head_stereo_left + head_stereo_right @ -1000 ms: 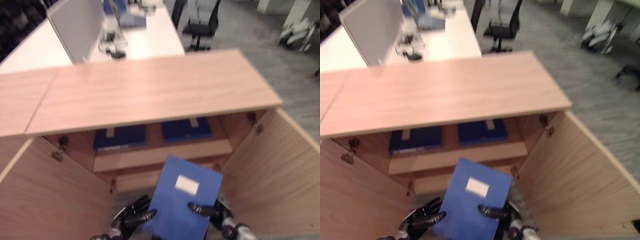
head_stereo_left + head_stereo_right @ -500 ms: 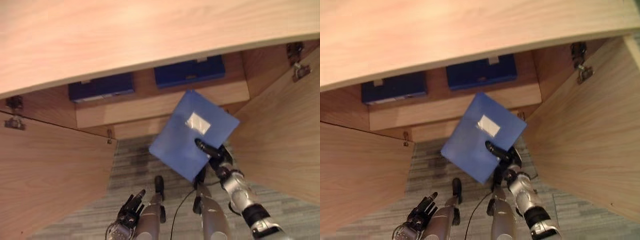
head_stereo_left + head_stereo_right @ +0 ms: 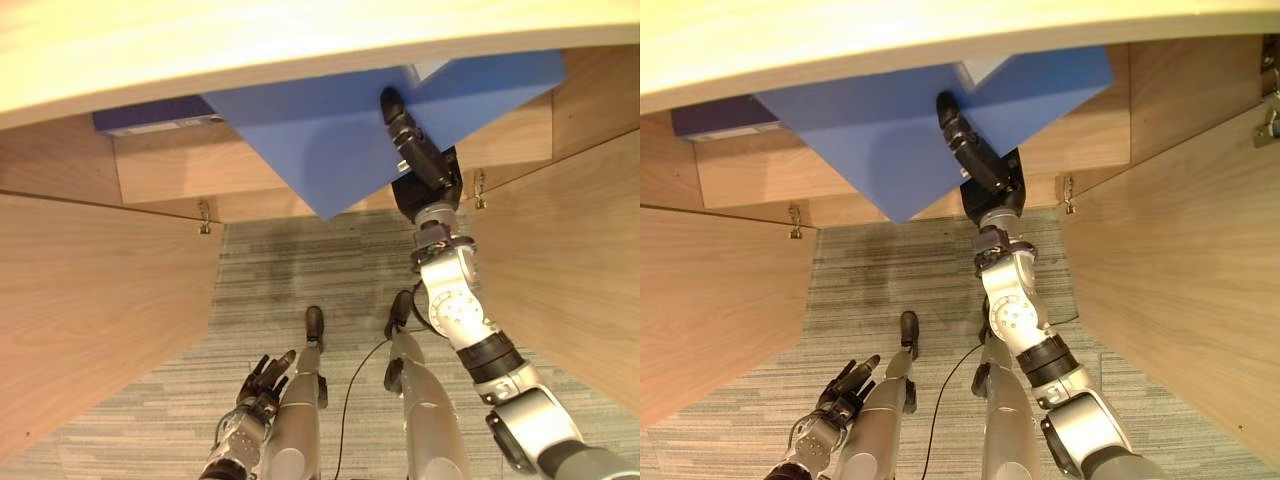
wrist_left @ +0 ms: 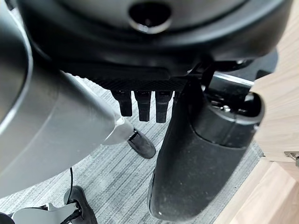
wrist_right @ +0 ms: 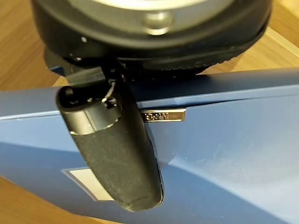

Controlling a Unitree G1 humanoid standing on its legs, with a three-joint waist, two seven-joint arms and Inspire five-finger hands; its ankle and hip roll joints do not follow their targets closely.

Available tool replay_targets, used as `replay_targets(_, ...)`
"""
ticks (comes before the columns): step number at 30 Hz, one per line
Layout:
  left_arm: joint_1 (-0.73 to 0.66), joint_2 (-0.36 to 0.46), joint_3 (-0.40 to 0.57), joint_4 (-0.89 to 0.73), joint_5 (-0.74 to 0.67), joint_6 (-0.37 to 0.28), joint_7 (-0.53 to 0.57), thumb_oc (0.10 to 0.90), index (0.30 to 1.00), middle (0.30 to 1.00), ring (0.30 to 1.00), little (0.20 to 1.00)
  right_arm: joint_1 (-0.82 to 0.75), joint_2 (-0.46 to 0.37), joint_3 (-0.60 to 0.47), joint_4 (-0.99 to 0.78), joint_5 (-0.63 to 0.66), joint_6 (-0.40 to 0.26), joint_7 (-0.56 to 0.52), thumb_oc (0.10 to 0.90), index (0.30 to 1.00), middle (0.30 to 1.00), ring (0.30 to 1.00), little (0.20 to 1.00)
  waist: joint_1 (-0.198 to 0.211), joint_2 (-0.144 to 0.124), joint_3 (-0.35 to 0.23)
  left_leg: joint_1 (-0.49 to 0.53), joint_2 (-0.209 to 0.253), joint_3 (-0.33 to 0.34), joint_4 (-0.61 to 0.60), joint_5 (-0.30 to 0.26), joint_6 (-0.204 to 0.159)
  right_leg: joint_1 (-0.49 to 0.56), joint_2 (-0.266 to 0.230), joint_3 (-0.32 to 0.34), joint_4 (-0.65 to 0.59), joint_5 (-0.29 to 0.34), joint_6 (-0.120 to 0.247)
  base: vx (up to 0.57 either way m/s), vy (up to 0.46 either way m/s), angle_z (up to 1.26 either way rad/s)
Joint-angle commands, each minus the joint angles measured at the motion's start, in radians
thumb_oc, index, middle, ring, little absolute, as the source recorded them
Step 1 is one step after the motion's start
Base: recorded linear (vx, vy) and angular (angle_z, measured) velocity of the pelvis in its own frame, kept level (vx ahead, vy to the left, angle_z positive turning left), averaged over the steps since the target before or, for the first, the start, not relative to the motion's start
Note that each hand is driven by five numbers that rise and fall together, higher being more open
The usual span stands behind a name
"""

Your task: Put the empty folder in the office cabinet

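Note:
The blue folder (image 3: 300,130) is raised at the cabinet's opening, just under the wooden top (image 3: 300,40), its far end level with the upper shelf (image 3: 160,175). My right hand (image 3: 425,175) is shut on its near edge: the thumb (image 5: 117,154) lies across the cover by the white label (image 5: 86,184), and the fingers are hidden underneath. Low beside my body, my left hand (image 3: 260,380) hangs open with straight fingers and holds nothing.
Both cabinet doors stand open, the left door (image 3: 100,310) and the right door (image 3: 580,260) flanking me. Another dark blue folder (image 3: 150,115) lies on the upper shelf at the left. Grey carpet (image 3: 290,270) runs between the doors.
The camera has tilted down. My right hand alone has lifted the folder up and forward to the shelf opening. My left hand has let go and dropped low beside me.

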Motion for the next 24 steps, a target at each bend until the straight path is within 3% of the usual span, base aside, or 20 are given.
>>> replay_targets(1,0.088,0.041,-0.038,0.039,0.022,-0.009,0.043,0.8,0.9,0.9,0.9,0.9,-0.071,0.066,-0.012,-0.139,0.024,-0.134,0.033,0.4,0.3,0.3,0.3,0.3,-0.002,-0.012,-0.064,0.025,0.041,-0.041,0.039,-0.121,-0.008,-0.058,-0.033,0.045,0.141,-0.149,0.102,-0.04,0.001,0.06)
replay_targets(6,0.101,0.074,-0.066,-0.011,0.009,-0.018,0.075,0.8,0.9,0.9,0.9,0.9,-0.263,0.113,-0.077,-0.071,0.04,-0.211,-0.051,0.4,0.3,0.3,0.3,0.3,0.021,-0.006,-0.037,0.0,0.029,-0.051,0.051,-0.121,-0.005,-0.06,-0.033,0.044,0.126,-0.136,0.102,-0.07,0.005,0.04)
replay_targets(9,0.108,0.109,-0.114,-0.074,-0.04,-0.031,0.106,0.8,0.9,0.9,0.9,0.9,-0.469,0.203,-0.195,0.063,0.079,-0.31,-0.17,0.4,0.3,0.3,0.3,0.3,0.062,0.017,-0.013,-0.06,0.014,-0.073,0.065,-0.113,-0.002,-0.094,-0.033,0.037,0.117,-0.128,0.104,-0.09,-0.004,0.07)
replay_targets(14,0.119,0.134,-0.152,-0.112,-0.034,-0.041,0.111,0.8,0.9,0.9,0.9,0.9,-0.539,0.203,-0.195,0.05,0.056,-0.342,-0.205,0.4,0.3,0.3,0.3,0.3,0.088,0.025,-0.002,-0.125,0.01,-0.089,0.071,-0.098,0.0,-0.146,-0.034,0.026,0.108,-0.114,0.11,-0.06,-0.01,0.11)
replay_targets(24,0.144,0.177,-0.191,-0.16,-0.037,-0.043,0.11,0.8,0.9,0.9,0.9,0.9,-0.613,0.171,-0.154,0.111,0.046,-0.317,-0.224,0.4,0.3,0.3,0.3,0.3,0.113,0.024,0.002,-0.197,0.009,-0.103,0.063,-0.078,-0.004,-0.198,-0.032,0.015,0.077,-0.093,0.113,-0.02,-0.004,0.05)
